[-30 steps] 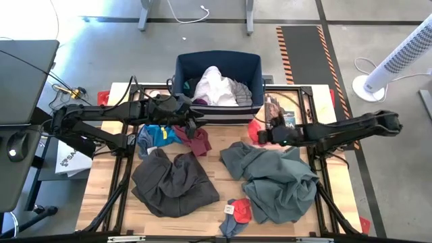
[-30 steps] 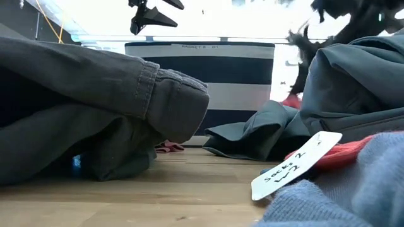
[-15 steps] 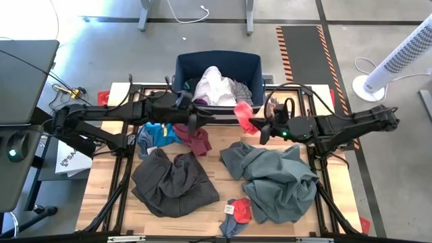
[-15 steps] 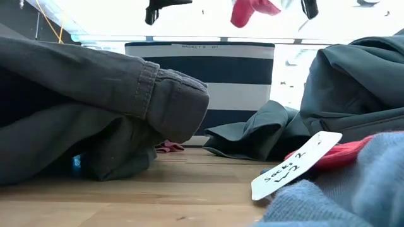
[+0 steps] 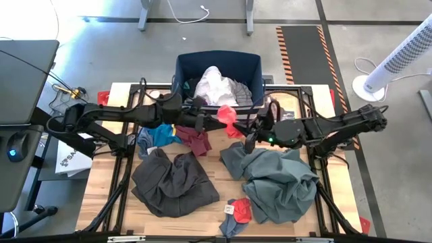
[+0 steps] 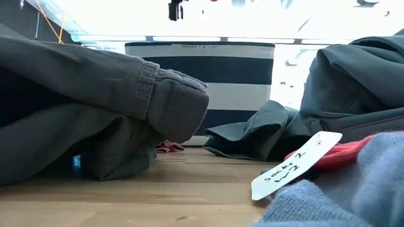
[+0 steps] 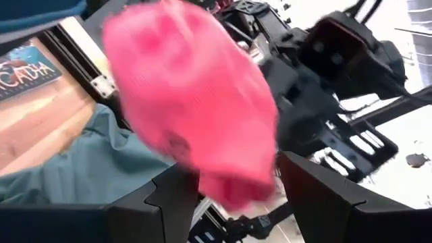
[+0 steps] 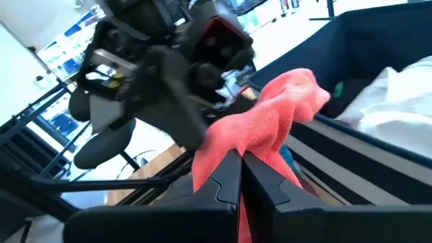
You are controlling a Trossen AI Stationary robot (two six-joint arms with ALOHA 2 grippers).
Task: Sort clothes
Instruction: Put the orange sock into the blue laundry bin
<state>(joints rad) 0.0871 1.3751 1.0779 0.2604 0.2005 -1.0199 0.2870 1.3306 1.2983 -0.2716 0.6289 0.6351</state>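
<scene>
1. The right gripper [image 5: 247, 134] hangs above the middle of the tabletop [image 5: 115, 202], just near of the navy bin [image 5: 255, 67], its fingers [image 8: 226, 179] clenched on a red sock [image 5: 227, 115].
2. The left gripper [image 5: 214, 124] meets it from the left; its fingers [image 7: 317, 196] are spread, one on each side of the sock, not pinching it.
3. In the bin lies a white garment [image 5: 214, 86].
4. On the tabletop, dark grey-brown trousers [image 5: 172, 181] lie near left and a grey-green shirt [image 5: 277, 179] near right.
5. Bright blue [image 5: 156, 133] and maroon [image 5: 197, 140] pieces lie under the left arm.
6. Grey and red socks [image 5: 236, 212] with a paper tag [image 6: 297, 165] sit at the near edge.
</scene>
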